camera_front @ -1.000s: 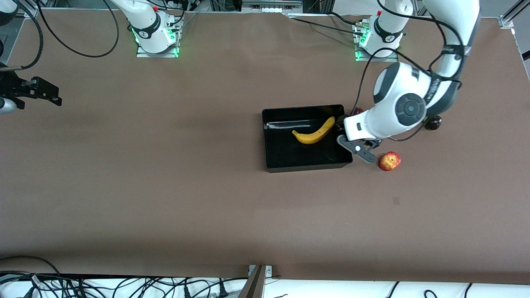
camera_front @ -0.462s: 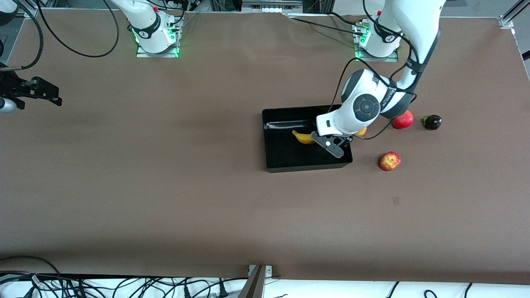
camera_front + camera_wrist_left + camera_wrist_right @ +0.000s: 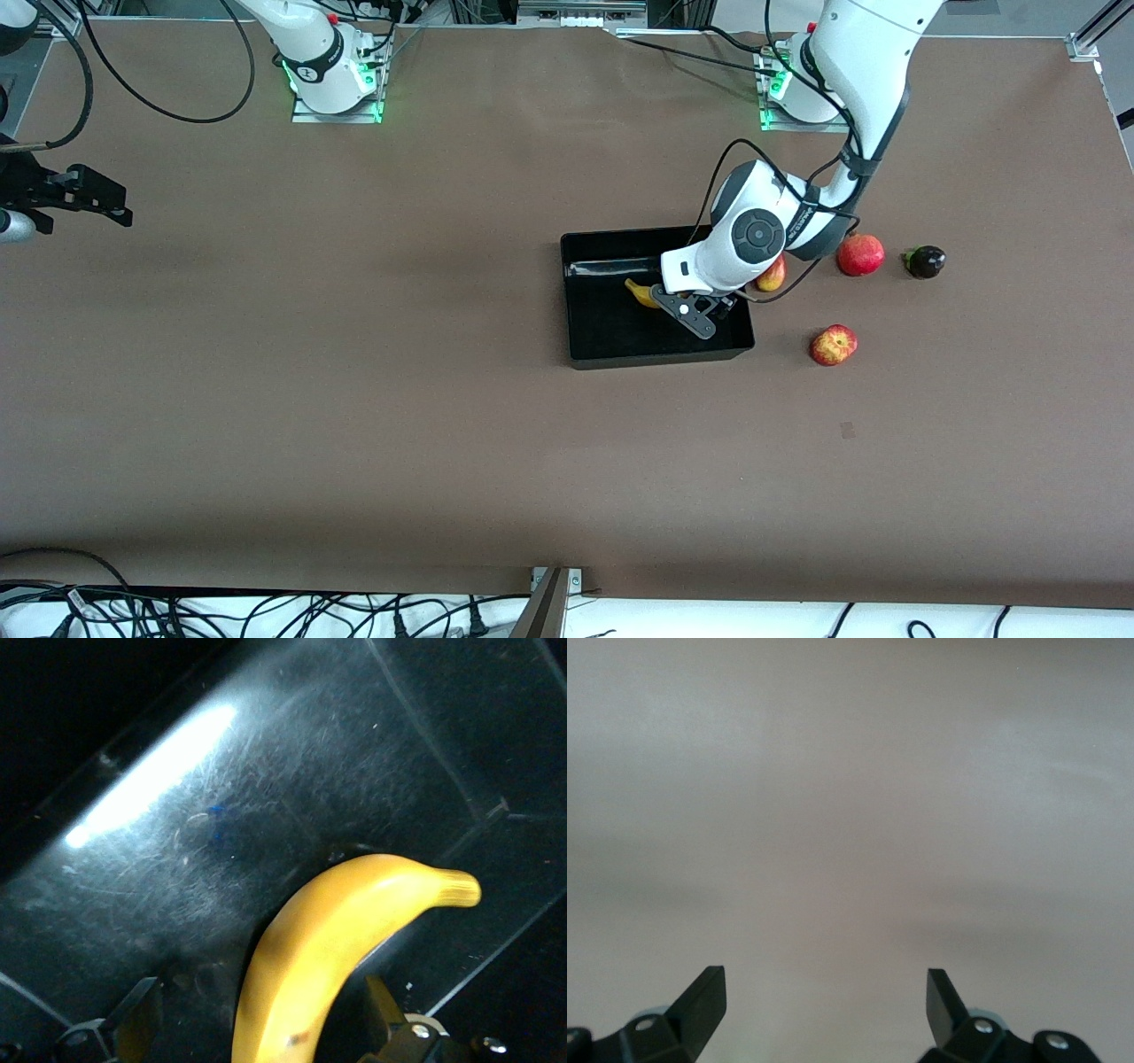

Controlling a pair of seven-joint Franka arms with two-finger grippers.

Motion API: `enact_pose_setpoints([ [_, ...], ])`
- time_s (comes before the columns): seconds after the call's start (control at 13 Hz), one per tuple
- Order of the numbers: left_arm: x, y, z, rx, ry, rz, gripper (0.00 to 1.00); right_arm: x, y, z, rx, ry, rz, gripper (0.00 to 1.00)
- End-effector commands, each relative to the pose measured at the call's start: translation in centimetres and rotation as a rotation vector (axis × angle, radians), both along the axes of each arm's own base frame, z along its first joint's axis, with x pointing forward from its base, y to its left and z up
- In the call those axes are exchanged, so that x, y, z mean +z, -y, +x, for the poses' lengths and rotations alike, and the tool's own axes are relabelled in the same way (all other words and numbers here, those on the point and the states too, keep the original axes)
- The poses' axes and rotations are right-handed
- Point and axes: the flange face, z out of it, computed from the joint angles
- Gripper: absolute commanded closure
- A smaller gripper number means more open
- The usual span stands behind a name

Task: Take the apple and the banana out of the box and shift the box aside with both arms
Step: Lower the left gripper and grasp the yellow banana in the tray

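Note:
The box [image 3: 656, 358], a shallow black tray, lies mid-table. In it lies the yellow banana [image 3: 639, 291], mostly covered by the left arm's hand. My left gripper [image 3: 687, 312] is low in the box, open, with one finger on each side of the banana [image 3: 341, 935]; the fingers [image 3: 135, 1020] are not clamped on it. The red-and-yellow apple [image 3: 833, 345] sits on the table outside the box, toward the left arm's end. My right gripper [image 3: 104, 205] waits open over bare table at the right arm's end, nothing between its fingers [image 3: 704, 997].
Beside the box toward the left arm's end lie a red apple [image 3: 861, 254], a dark round fruit [image 3: 926, 261] and a reddish-yellow fruit [image 3: 772, 275] half hidden by the left arm. Cables run along the table's near edge.
The left arm has swung from beside the box's end to over the box and come down around the banana. The right arm and the fruits have stayed put.

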Motion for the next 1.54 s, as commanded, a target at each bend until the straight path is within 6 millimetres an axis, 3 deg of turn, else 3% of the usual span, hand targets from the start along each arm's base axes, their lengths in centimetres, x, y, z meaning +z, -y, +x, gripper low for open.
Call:
enact_pose_setpoints([
  [0.0,-1.6,0.0,-0.4,0.002,0.007,-0.003,0.0,0.5,0.0,0.1,0.007,0.002,0.008,0.0],
  [0.15,-2.4,0.3,-0.6,-0.006,0.015,-0.008,0.0,0.5,0.0,0.1,0.007,0.002,0.008,0.0],
  [0.23,-2.9,0.3,-0.7,-0.007,0.01,-0.006,0.11,0.5,0.0,0.1,0.007,0.002,0.008,0.0],
  [0.31,-3.1,0.3,-0.7,-0.013,0.008,-0.004,0.38,0.5,0.0,0.1,0.007,0.002,0.008,0.0],
  [0.46,-3.1,0.1,-0.7,-0.015,0.006,-0.003,0.83,0.5,0.0,0.1,0.007,0.003,0.007,0.0],
  [0.54,-3.1,0.1,-0.7,-0.016,0.006,-0.002,0.95,0.5,0.0,0.1,0.007,0.002,0.008,0.0],
  [1.0,-1.7,0.2,-0.2,-0.018,0.022,-0.007,1.0,0.5,0.0,0.1,0.007,0.002,0.008,0.0],
  [1.31,2.8,0.1,0.7,-0.026,0.042,-0.011,1.0,0.4,0.3,0.1,0.005,-0.001,0.008,0.0],
  [1.46,7.0,-1.0,1.2,-0.01,0.04,-0.005,1.0,0.5,0.5,-0.1,0.012,-0.009,0.009,0.0],
])
